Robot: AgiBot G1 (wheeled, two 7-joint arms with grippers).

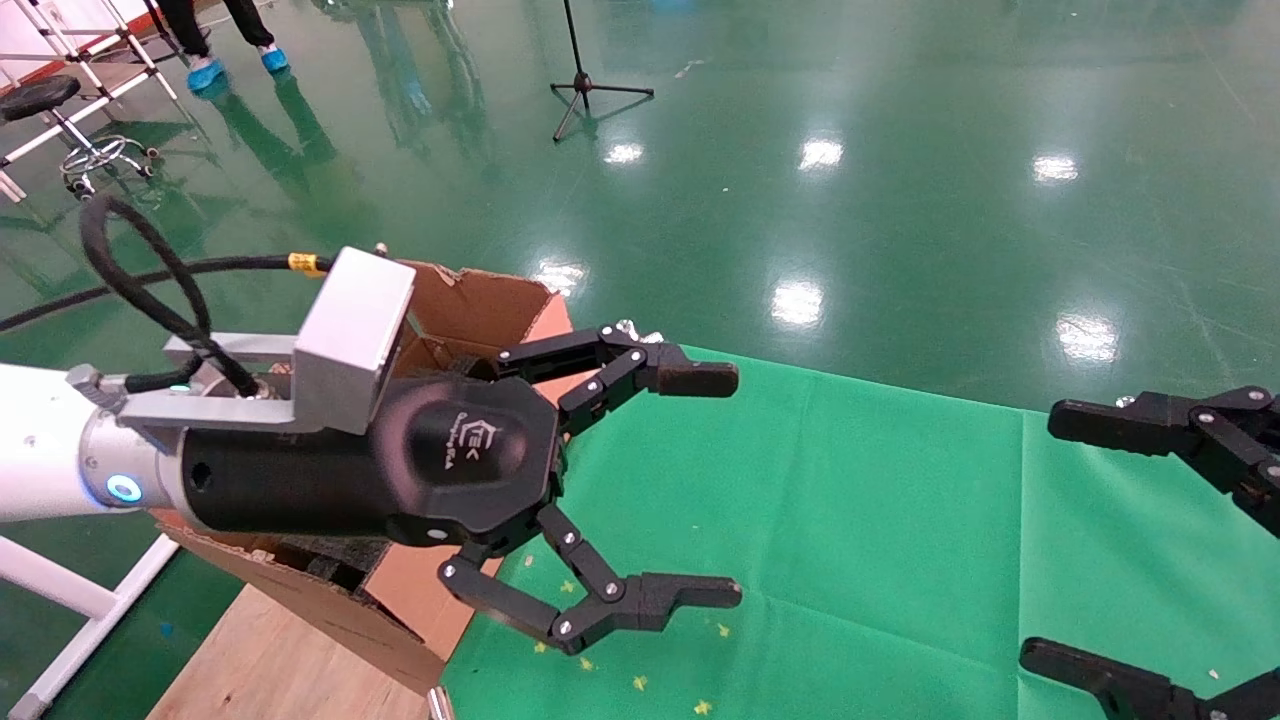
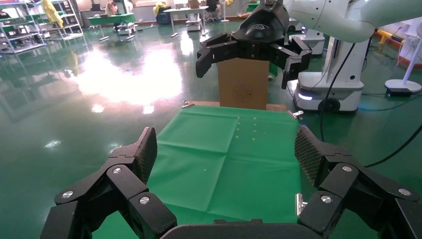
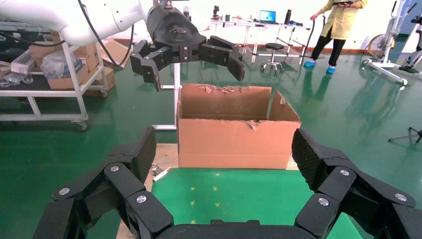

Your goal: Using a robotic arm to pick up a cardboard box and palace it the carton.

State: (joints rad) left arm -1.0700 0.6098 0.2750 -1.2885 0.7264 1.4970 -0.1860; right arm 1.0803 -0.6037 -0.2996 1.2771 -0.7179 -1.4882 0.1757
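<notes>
My left gripper (image 1: 705, 485), on the white arm with the silver wrist block (image 1: 350, 340), is open and empty. It hovers over the cloth-side edge of the large torn carton (image 1: 470, 300). The right wrist view shows this gripper (image 3: 195, 73) above the carton (image 3: 234, 142). In its own view it (image 2: 226, 149) looks along the bare green cloth (image 2: 224, 154). My right gripper (image 1: 1050, 540) is open and empty at the right of the cloth, facing the carton; it also shows in its own view (image 3: 224, 149) and the left wrist view (image 2: 246, 69). The small taped cardboard box shows in no view.
The green cloth (image 1: 850, 500) covers a wooden table (image 1: 270, 660). An upright brown box with a round mark (image 2: 243, 94) stands past the cloth's far right end. On the floor are a tripod stand (image 1: 585, 85), a stool (image 1: 40, 100) and a standing person (image 3: 338, 30).
</notes>
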